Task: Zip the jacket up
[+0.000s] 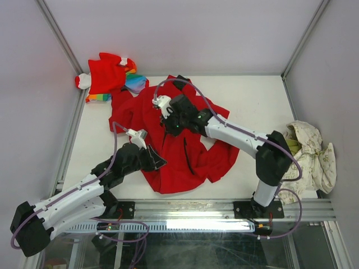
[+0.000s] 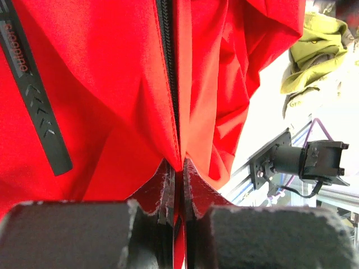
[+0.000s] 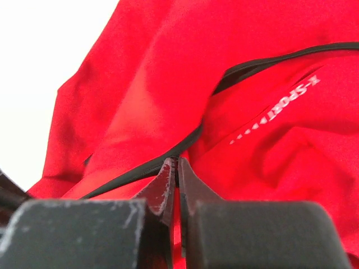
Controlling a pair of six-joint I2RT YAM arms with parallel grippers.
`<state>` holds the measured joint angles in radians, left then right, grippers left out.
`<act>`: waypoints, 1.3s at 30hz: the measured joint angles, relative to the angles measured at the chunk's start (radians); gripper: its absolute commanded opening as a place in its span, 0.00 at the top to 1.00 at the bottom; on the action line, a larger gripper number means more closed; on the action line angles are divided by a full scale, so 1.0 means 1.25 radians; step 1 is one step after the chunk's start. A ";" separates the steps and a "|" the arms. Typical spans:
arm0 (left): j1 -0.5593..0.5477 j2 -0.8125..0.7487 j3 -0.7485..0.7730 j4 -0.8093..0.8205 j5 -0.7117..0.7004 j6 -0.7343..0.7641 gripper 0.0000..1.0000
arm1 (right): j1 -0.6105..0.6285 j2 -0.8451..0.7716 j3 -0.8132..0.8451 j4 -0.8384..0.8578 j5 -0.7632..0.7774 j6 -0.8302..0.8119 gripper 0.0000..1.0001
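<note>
While our left gripper (image 2: 178, 168) pinches the zipper of the jacket (image 1: 185, 151) at mid-table, our right gripper (image 3: 177, 168), clamped on its zipper (image 2: 167, 67) farther up, should pull along that line, away from the left one.

The jacket (image 1: 190, 157) lies spread across the middle of the table (image 1: 263, 101). Behind it, off the far left corner, there's a small garment (image 1: 106, 75), right up against the jacket's far edge. A bundle of cloth (image 1: 314, 154) sits way over at the right edge, apart from the jacket. The left gripper (image 1: 159, 161) is at the jacket's zipper toward the near hem, and the right gripper (image 1: 169, 124) is farther up it, near the jacket's middle.
</note>
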<state>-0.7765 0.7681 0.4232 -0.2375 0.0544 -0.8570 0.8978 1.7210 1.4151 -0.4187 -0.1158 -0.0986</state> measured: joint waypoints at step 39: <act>0.129 0.129 0.436 -0.355 -0.482 0.265 1.00 | -0.690 -0.307 0.043 -0.023 0.014 0.077 1.00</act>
<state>-0.6151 0.9298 0.9688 -0.6811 -0.5476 -0.5262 0.0357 1.3373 1.4693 -0.4473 -0.0982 -0.0025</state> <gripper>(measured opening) 0.034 0.006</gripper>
